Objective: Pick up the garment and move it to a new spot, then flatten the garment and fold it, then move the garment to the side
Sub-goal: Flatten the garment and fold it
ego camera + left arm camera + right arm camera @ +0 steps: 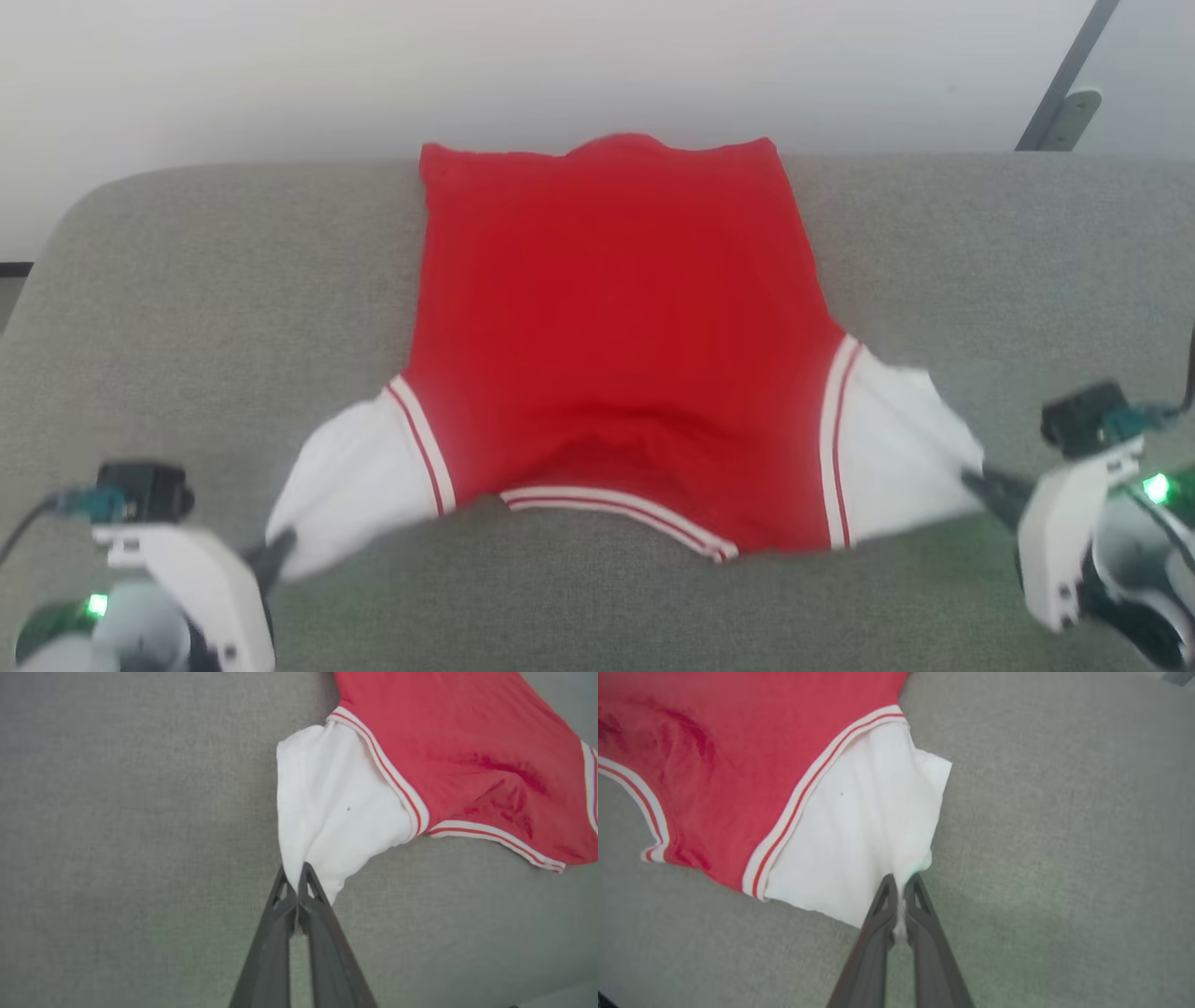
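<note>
Garment [616, 327] soft, light, limp. Left gripper [280, 549] clamped on left sleeve [355, 476], 8 o'clock; right gripper [973, 479] on right sleeve [896, 448], 4 o'clock. Thin pinches may slip.

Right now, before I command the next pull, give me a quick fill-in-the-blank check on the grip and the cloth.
1. The left gripper is shut on a ____ end panel of the soft bright-red cloth garment.
2. The right gripper pinches the opposite end panel, so ____ grippers hold cloth.
3. The garment lies spread on a ____ woven fabric surface.
Missing words: white; both; grey.
</note>
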`<state>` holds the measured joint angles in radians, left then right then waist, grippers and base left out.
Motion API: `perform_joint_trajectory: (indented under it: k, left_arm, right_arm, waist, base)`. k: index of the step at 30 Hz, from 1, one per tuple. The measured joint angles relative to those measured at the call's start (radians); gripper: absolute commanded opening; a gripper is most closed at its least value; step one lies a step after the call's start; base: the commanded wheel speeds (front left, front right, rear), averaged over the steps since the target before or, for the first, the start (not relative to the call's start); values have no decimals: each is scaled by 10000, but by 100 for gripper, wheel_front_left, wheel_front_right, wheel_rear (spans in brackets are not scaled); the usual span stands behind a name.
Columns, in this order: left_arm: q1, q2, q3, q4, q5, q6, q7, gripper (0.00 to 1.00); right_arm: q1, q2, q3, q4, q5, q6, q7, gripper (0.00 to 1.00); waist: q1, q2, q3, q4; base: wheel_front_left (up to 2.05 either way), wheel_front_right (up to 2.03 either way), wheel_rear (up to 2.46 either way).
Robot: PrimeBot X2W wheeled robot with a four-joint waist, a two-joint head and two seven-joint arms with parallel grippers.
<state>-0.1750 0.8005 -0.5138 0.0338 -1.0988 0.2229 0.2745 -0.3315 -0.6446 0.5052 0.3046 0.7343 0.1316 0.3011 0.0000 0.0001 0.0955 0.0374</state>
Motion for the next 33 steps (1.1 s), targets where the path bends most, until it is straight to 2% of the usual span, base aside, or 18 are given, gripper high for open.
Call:
perform_joint_trajectory:
  k: [6, 10, 13, 18, 19, 20, 21, 22, 23, 33]
  left_arm:
    - [1778, 734, 391, -2107, -391, 1350, 98, 0]
    - [2647, 947, 487, -2961, -673, 1929, 98, 0]
    - [3000, 949, 533, -3312, -717, 2107, -35, 0]
    - [3042, 667, 430, -3237, -602, 1948, -322, 0]
    - [2965, 608, 397, -3183, -573, 1904, -393, 0]
    - [2965, 608, 397, -3183, -573, 1904, -393, 0]
    - [2887, 550, 374, -3118, -518, 1856, -412, 0]
    - [2816, 481, 326, -3057, -456, 1795, -479, 0]
    - [2751, 410, 288, -3012, -355, 1756, -502, 0]
    - [2223, 81, 19, -2721, -84, 1452, -608, 0]
  right_arm:
    - [1477, -650, -435, -1277, 706, 0, 1074, 0]
    - [2369, -788, -842, -1766, 1024, 0, 1825, 0]
    - [2846, -757, -1254, -1942, 1009, 0, 2192, 0]
    - [3142, -203, -1766, -2004, 424, 0, 2468, 0]
    - [3143, -150, -1797, -2010, 263, 0, 2546, 16]
    - [3143, -150, -1797, -2010, 263, 0, 2546, 41]
    - [3143, -69, -1870, -2015, 161, 0, 2596, 54]
    - [3142, 44, -1958, -2031, 111, 0, 2648, 86]
    - [3140, 144, -2044, -2067, 88, 0, 2790, 100]
    - [2682, 276, -3432, -3735, -667, -2, 3682, 100]
  waist:
    - [0, 0, -52, 56]
    - [0, 0, -30, 90]
    - [0, -1, 31, 113]
    - [0, 0, 183, 220]
    - [0, 0, 208, 237]
    - [0, 0, 208, 237]
    - [0, 0, 233, 254]
    - [0, 0, 258, 271]
    - [0, 0, 281, 286]
    - [0, 0, 565, 448]
  base:
    - [0, 0, 0]
    - [0, 0, 0]
    - [0, 0, 0]
    - [0, 0, 0]
    - [0, 0, 0]
    - [0, 0, 0]
    - [0, 0, 0]
    - [0, 0, 0]
    - [0, 0, 0]
    - [0, 0, 0]
